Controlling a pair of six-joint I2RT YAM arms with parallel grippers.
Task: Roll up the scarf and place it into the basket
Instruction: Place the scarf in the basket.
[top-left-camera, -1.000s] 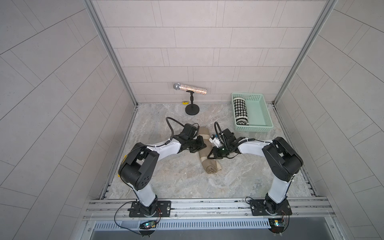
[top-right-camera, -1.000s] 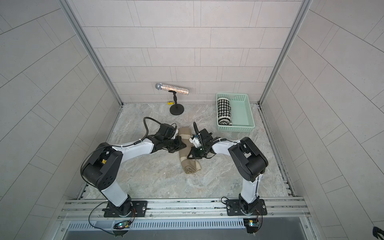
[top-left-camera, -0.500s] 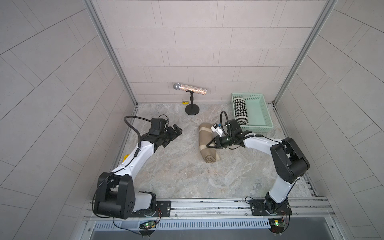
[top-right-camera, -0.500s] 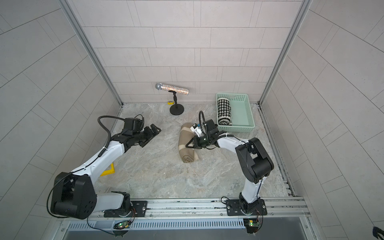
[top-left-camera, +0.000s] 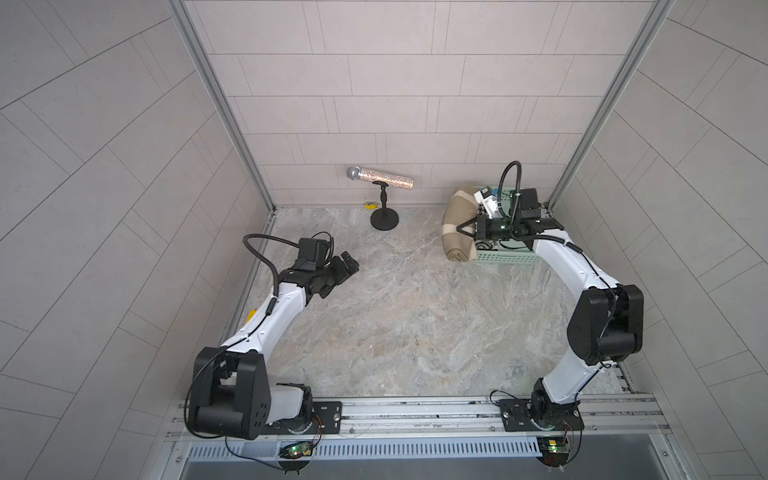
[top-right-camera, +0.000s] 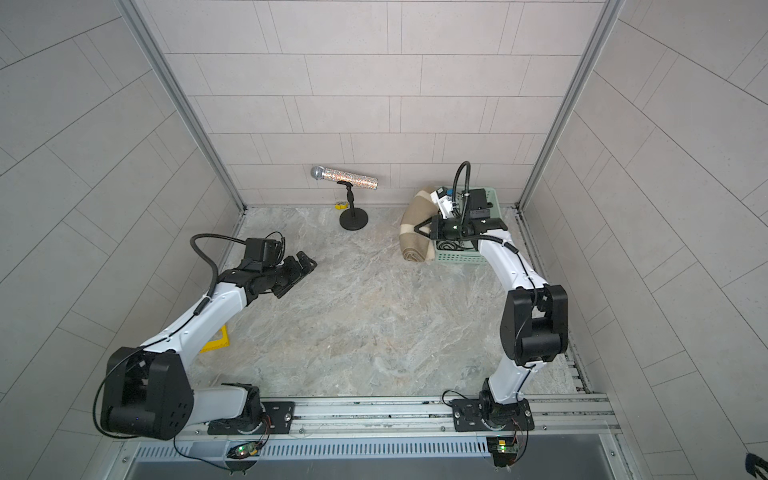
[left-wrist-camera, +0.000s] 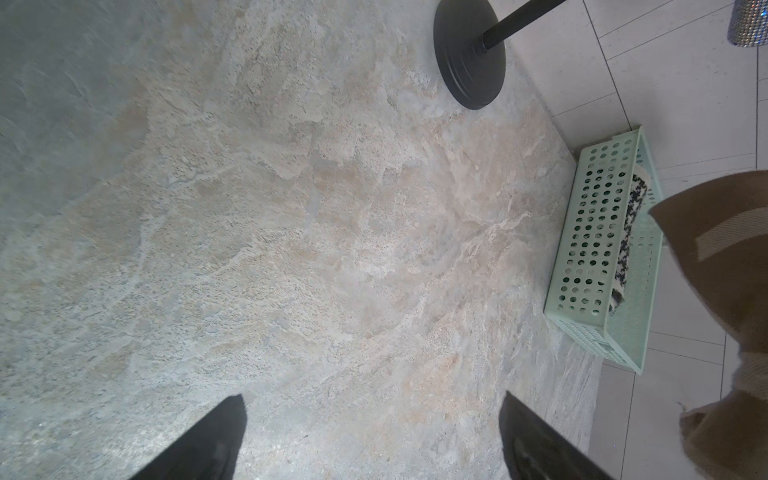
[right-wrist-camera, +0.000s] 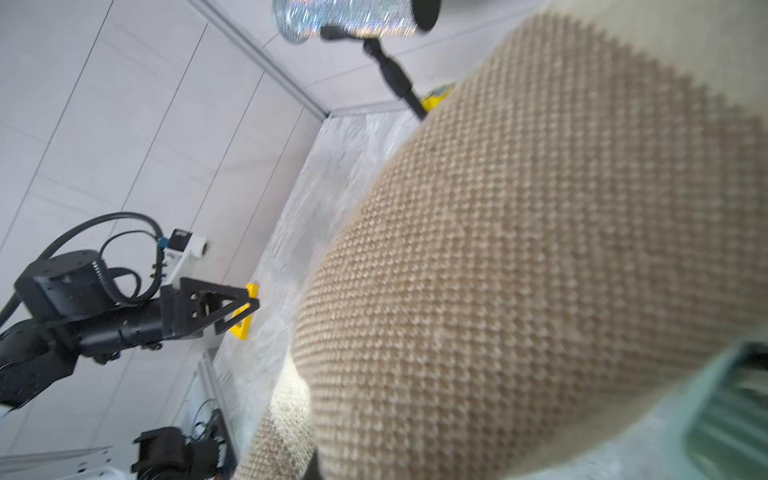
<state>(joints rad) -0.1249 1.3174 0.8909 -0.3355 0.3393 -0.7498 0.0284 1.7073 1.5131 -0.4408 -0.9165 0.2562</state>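
Top views: right gripper (top-left-camera: 460, 228) clamps the rolled tan scarf (top-left-camera: 457, 249) across its middle, jaws pinched into the cloth. The roll is carried sagging in a bend at the side of the mint-green basket (top-left-camera: 505, 259) that faces the left arm, with its lower end by the basket's near corner. It is not lying in the basket. Contact with the rim cannot be told. The arm and roll hide the basket's inside here.

Left wrist view only: a black-and-white houndstooth roll (left-wrist-camera: 627, 249) lies inside the basket (left-wrist-camera: 590, 232), along the perforated wall. The scarf (left-wrist-camera: 727, 270) shows a pale stripe on brown.

Right wrist view only: close-up of the scarf's (right-wrist-camera: 519, 249) weave, a coarse beige knit, wound tight, somewhat blurred.

Left gripper (top-left-camera: 343, 276) hangs over bare marble tabletop (top-left-camera: 395, 332), well apart from the scarf, jaws spread wide and empty; the left wrist view agrees (left-wrist-camera: 371, 405).

Sequinned microphone (top-left-camera: 380, 178) on a black stand sits at the back wall. A yellow piece (top-right-camera: 218, 338) lies beside the left arm.
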